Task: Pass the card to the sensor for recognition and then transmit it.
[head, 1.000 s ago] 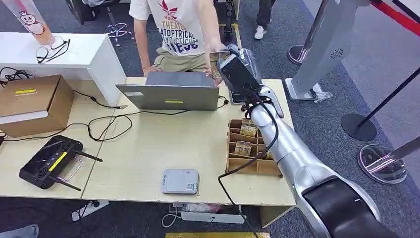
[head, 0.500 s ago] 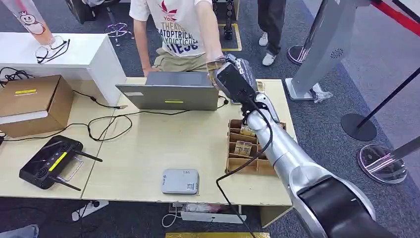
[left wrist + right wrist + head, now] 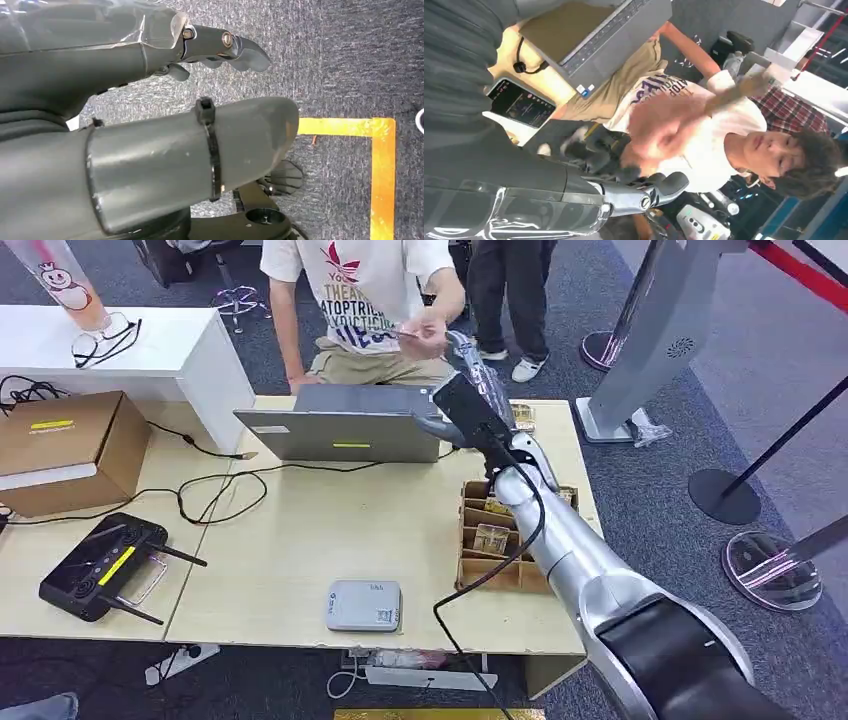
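- Head view: tabletop [image 3: 300,540], pale wood, rectangular, smooth.
- Right arm, silver, stretched forward over the tabletop's far edge; right hand [image 3: 470,390] dark, wrapped in clear film, fingers apart, holding nothing.
- Laptop [image 3: 345,425], grey, lid up.
- Cardboard tray [image 3: 505,575], divided into compartments, small packets in several.
- Left hand [image 3: 150,115], grey, over dark carpet, fingers extended, empty.
- Card [image 3: 410,335], thin, pinched in the person's hand [image 3: 430,332].

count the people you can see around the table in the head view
2. One person in a white printed shirt sits right behind the laptop, a hand raised near the robot's right hand. Another, in dark trousers, stands further back; others may be out of frame.
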Robot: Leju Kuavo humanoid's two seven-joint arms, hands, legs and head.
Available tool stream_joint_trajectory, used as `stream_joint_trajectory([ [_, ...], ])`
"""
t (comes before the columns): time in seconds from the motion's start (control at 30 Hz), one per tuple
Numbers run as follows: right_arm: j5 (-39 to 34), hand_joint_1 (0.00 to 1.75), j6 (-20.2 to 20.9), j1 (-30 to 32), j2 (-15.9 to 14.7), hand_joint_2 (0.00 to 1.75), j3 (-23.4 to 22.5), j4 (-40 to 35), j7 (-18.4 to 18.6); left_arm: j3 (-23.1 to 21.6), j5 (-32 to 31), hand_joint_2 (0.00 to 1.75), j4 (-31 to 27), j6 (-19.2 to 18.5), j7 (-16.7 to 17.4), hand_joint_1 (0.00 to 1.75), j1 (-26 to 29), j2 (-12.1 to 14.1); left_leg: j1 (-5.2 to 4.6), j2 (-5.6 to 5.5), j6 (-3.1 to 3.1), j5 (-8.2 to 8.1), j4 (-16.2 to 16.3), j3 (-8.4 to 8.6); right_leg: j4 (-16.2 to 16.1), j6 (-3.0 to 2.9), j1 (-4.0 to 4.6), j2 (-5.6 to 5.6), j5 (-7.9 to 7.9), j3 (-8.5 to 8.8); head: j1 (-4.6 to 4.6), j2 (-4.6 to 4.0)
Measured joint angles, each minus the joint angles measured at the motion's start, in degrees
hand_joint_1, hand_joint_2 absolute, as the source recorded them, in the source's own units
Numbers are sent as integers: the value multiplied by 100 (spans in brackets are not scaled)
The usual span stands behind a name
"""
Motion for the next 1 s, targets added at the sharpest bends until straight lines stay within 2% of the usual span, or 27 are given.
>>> stream_joint_trajectory([
  [0.4,-24,0,44,59,26,175,0,-230,-192,0,15,0,0,2,-50,0,43,0,0,0,0,0,0,1,0,0,0,0,0,-1,2,0],
  [0.67,-31,0,28,470,-53,175,0,-1382,-223,0,28,0,0,2,-68,0,52,0,0,2,0,0,0,0,0,0,0,2,0,-5,2,0],
  [1.0,-249,0,-57,1173,-300,175,-109,-2860,-356,2,103,0,0,22,-105,0,70,0,0,1,0,0,0,0,-1,0,0,1,0,-5,2,0],
])
